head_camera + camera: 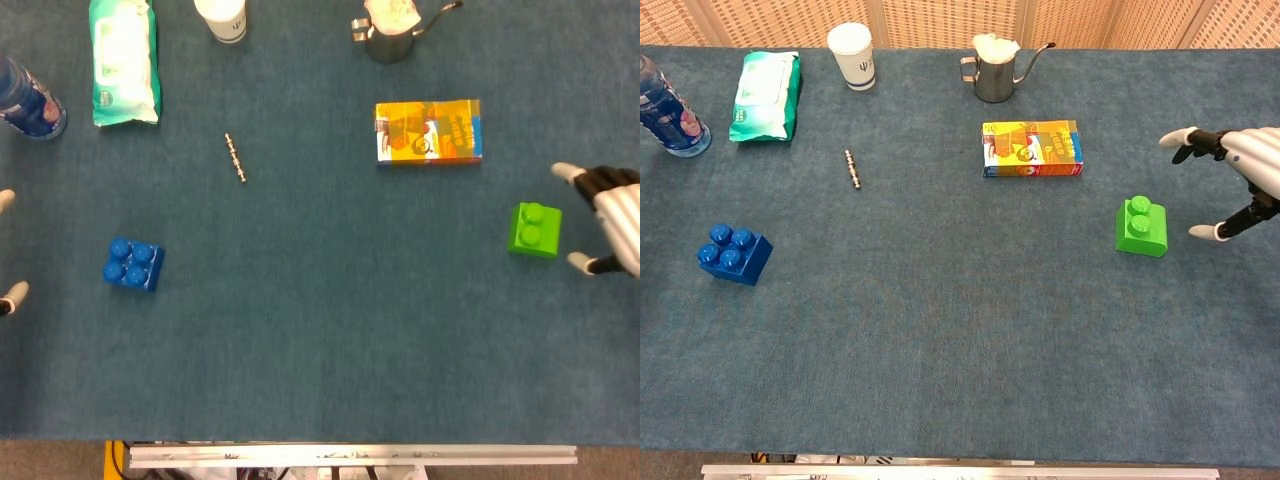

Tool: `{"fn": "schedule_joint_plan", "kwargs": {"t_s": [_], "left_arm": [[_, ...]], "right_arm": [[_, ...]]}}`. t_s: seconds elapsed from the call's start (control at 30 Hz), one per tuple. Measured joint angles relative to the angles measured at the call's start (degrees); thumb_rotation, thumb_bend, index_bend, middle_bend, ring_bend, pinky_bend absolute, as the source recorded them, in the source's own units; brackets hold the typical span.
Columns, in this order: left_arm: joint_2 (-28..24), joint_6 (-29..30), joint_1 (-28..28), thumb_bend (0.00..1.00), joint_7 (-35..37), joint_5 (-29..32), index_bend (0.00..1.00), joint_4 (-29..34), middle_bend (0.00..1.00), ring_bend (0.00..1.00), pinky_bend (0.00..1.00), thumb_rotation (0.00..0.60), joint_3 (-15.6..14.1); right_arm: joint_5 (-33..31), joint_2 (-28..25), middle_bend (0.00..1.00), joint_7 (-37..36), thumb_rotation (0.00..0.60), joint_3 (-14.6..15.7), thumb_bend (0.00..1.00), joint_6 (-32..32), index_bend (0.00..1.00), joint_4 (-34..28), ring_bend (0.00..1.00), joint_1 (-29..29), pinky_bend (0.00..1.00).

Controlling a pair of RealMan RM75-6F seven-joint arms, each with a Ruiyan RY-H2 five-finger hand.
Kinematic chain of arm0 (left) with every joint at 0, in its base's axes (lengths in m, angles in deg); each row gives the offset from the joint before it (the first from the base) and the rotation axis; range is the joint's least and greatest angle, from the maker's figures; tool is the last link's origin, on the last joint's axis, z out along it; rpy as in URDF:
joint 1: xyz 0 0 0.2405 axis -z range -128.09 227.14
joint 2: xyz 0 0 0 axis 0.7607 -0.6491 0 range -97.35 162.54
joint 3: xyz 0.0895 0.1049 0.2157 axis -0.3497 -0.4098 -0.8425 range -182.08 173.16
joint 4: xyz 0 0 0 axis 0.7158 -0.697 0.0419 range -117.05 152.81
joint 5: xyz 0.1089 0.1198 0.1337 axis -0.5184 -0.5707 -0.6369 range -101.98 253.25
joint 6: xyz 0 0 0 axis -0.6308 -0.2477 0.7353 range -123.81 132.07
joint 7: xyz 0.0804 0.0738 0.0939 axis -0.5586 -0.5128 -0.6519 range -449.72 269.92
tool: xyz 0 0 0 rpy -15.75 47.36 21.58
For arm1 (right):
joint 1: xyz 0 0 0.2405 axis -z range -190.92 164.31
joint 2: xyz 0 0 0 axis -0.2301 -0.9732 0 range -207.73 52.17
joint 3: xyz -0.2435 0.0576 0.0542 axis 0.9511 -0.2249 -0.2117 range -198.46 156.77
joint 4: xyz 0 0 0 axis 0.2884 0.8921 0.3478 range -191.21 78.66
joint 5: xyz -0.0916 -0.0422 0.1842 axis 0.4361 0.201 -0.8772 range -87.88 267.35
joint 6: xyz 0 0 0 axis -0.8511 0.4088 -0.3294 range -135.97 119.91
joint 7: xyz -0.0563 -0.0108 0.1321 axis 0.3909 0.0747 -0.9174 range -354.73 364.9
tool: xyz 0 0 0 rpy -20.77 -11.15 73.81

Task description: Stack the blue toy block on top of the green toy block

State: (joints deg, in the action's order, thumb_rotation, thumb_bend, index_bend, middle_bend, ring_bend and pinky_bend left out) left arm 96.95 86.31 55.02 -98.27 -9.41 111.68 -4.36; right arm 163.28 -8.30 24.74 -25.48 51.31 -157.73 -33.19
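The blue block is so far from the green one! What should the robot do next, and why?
Probably move the right hand left to the green block and grasp it. The blue block sits untouched far from the green block, and the open right hand is moving toward the green one.

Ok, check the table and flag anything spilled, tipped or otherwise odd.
Nothing looks spilled or damaged. The only oddity is a small beaded metal rod lying loose on the cloth, away from the other items. The orange carton lies flat on its side. The blue block and green block sit studs up, far apart.
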Motion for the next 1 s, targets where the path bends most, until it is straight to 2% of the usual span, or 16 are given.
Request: {"fn": "schedule_joint_plan", "kwargs": {"t_s": [0.4,0.83,0.9,1.0], "left_arm": [[-0.08,-0.85,-0.01,0.15,1.18,-0.25,0.15,-0.07,0.14,0.15,0.11,0.600,-0.57],[-0.96,-2.27,0.46,0.15,3.22,-0.86,0.15,0.43,0.14,0.15,0.11,0.600,-1.23],[-0.96,-2.16,0.41,0.15,3.31,-0.85,0.15,0.35,0.14,0.15,0.11,0.600,-1.22],[-0.84,-1.65,0.31,0.15,3.41,-0.99,0.15,0.10,0.14,0.15,0.11,0.600,-1.08]], "right_arm": [[-6.20,5.14,0.28,3.68,0.600,0.39,0.11,-3.07,0.17,3.61,0.21,-3.35,0.25],[-10.25,8.93,0.28,5.30,0.600,0.72,0.11,-5.00,0.17,7.13,0.21,-6.27,0.25],[-10.49,9.10,0.29,5.45,0.600,0.84,0.13,-5.18,0.18,7.32,0.22,-6.49,0.26],[-10.93,9.64,0.31,5.80,0.600,1.24,0.21,-5.74,0.20,7.91,0.23,-7.17,0.29]]}}
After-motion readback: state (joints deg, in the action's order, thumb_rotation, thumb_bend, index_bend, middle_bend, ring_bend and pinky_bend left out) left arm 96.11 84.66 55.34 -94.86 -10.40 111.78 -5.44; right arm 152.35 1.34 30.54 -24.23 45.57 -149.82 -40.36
